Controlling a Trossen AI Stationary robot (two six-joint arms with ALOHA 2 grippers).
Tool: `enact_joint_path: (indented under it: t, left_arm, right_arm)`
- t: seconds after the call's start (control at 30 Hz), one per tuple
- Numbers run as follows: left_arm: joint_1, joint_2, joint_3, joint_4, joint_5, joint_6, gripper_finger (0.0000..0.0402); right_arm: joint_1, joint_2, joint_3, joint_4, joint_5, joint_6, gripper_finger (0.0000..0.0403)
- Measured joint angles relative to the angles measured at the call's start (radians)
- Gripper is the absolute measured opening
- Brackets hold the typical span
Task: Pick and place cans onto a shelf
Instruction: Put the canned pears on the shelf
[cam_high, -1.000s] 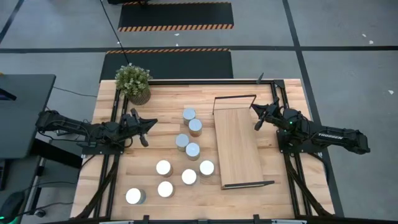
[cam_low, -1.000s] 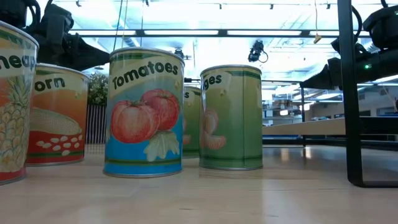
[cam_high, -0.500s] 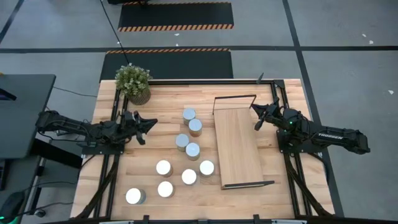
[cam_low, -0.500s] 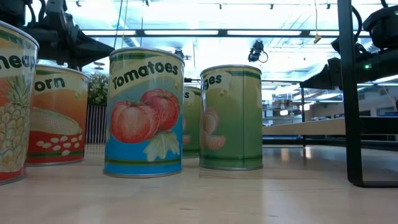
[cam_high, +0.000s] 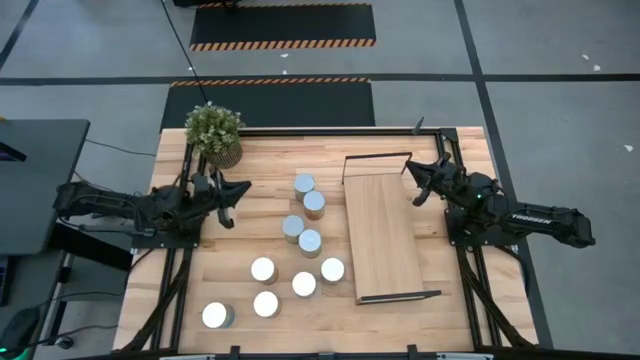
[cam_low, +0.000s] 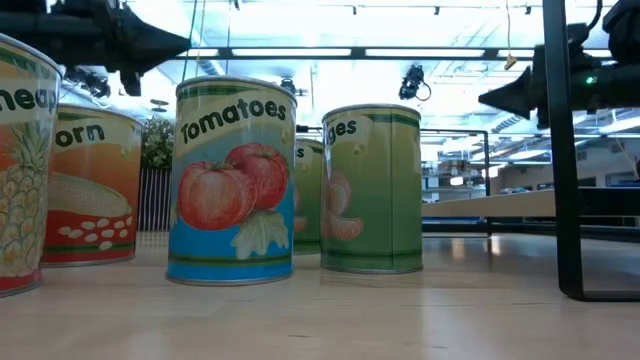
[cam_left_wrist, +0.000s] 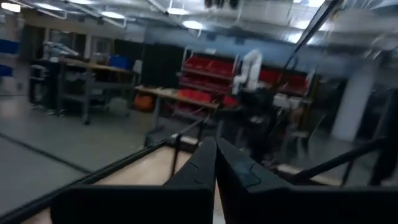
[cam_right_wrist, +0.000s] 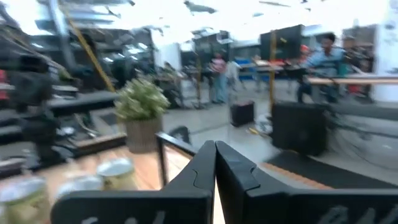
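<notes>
Cans: nine cans (cam_high: 310, 241) stand upright on the counter (cam_high: 460, 310), all to the left of the shelf, none on it.
Can layout: four form a loose column beside the shelf's left long edge; below them four more sit in a cluster, the nearest one (cam_high: 332, 270) just beside the shelf's lower left corner; the ninth (cam_high: 217, 316) stands apart near the counter's lower left.
Can labels: in the low view a blue tomato can (cam_low: 235, 180) stands in front, a green can (cam_low: 372, 190) just beside it, a corn can (cam_low: 92, 186) and a pineapple can (cam_low: 22, 165) to the left.
Shelf: the light-wood shelf (cam_high: 384, 236) lies lengthwise on the right half of the counter, with a black wire frame at each short end and a bare top.
Left hand: the left hand (cam_high: 238, 189) hangs above the counter, well left of the can column and just below the plant, fingers pressed together, holding nothing.
Right hand: the right hand (cam_high: 410, 184) hangs just beside the shelf's upper right corner, fingers closed tight, holding nothing.
Plant: a potted plant (cam_high: 215, 131) stands at the counter's upper left corner.
Room: in the right wrist view, people stand at benches beyond the counter.
</notes>
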Motion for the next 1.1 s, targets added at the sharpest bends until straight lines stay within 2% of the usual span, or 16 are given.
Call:
enact_joint_path:
  t: [0.2, 0.37, 0.5, 0.7, 0.9, 0.97, 1.1]
  left_arm:
    - [0.047, 0.116, 0.133, -0.192, 0.017, 0.016, 0.0110]
    - [0.091, 0.271, 0.193, -0.213, 0.079, 0.015, 0.0176]
    - [0.149, 0.380, 0.267, -0.282, 0.102, -0.031, 0.0195]
    - [0.200, 0.498, 0.388, -0.402, 0.130, -0.048, 0.0226]
    - [0.198, 0.613, 0.468, -0.478, 0.246, -0.107, 0.0281]
    - [0.183, 0.652, 0.524, -0.558, 0.254, -0.106, 0.0291]
    - [0.142, 0.726, 0.675, -0.827, 0.245, -0.116, 0.0293]
  right_arm:
    - [0.000, 0.001, 0.000, 0.076, -0.026, 0.115, 0.0018]
    - [0.000, 0.004, 0.000, 0.126, -0.087, -0.029, 0.0018]
    - [0.000, 0.006, 0.005, 0.123, -0.120, -0.132, 0.0018]
    - [0.000, 0.032, 0.037, 0.125, -0.097, -0.184, 0.0018]
    - [-0.012, 0.071, 0.043, 0.162, -0.082, -0.264, 0.0023]
    - [-0.021, 0.088, 0.047, 0.172, -0.122, -0.272, 0.0034]
    - [-0.035, 0.132, 0.079, 0.151, -0.182, -0.307, 0.0071]
